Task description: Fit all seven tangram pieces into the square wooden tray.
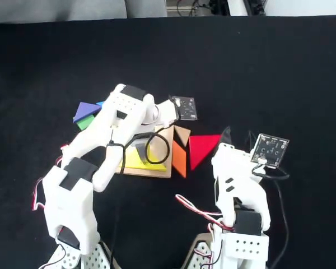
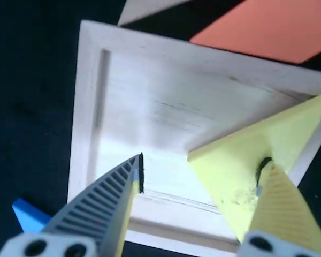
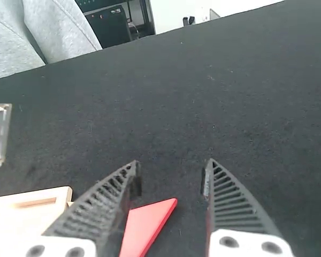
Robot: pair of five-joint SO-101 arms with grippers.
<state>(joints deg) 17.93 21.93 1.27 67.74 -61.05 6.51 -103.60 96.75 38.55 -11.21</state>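
Risk sits with the yellow triangle [image 2: 246, 166]: it lies in the tray [image 2: 123, 96], lower right of the left wrist frame, and my left gripper [image 2: 202, 165], jaws spread, has 1 finger touching it, so a sideways drag could lever it onto the rim. My right gripper [image 3: 172, 170] hangs released over the red triangle [image 3: 147, 222]; an off-centre descent could shove it away.

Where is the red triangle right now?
In the high view the red triangle lies on the black table, right of the orange piece, outside the wooden tray, beside the right pincer.
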